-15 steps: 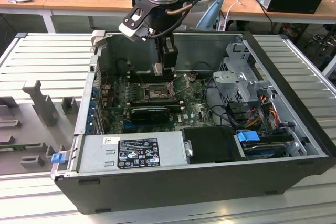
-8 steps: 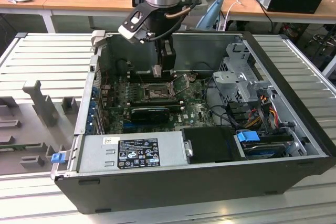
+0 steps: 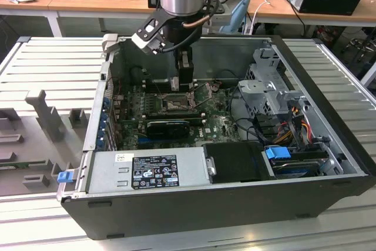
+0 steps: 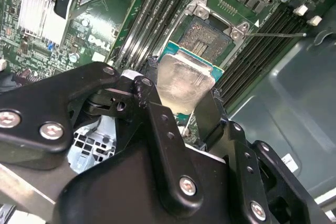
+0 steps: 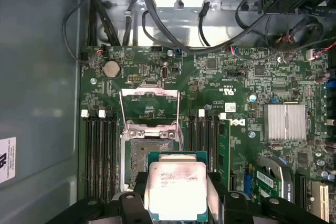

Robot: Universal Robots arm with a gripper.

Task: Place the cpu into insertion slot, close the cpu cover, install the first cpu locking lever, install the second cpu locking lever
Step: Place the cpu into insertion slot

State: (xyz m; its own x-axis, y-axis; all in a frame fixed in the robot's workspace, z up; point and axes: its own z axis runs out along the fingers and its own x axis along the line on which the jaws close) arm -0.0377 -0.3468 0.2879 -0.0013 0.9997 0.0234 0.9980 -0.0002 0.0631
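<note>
My gripper point(image 5: 177, 196) is shut on the cpu point(image 5: 177, 187), a pale silver square chip with a green edge, pinched between the two black fingers point(image 4: 157, 124). The chip hangs just above the motherboard and overlaps one edge of the insertion slot point(image 5: 139, 157), whose dark pin field is partly bare. In the second wrist view the cpu point(image 4: 181, 83) sits short of the insertion slot point(image 4: 207, 38). The cpu cover point(image 5: 149, 93) stands swung open at the socket's far side. In the exterior view the gripper point(image 3: 181, 83) reaches down into the computer case over the insertion slot point(image 3: 175, 104).
Black memory slots point(image 5: 100, 156) flank the socket on both sides. A thin locking lever point(image 4: 275, 35) sticks out sideways. A black card point(image 3: 167, 126), the power supply point(image 3: 150, 170), a drive cage point(image 3: 270, 89) with cables, and the case walls point(image 3: 103, 86) crowd the space.
</note>
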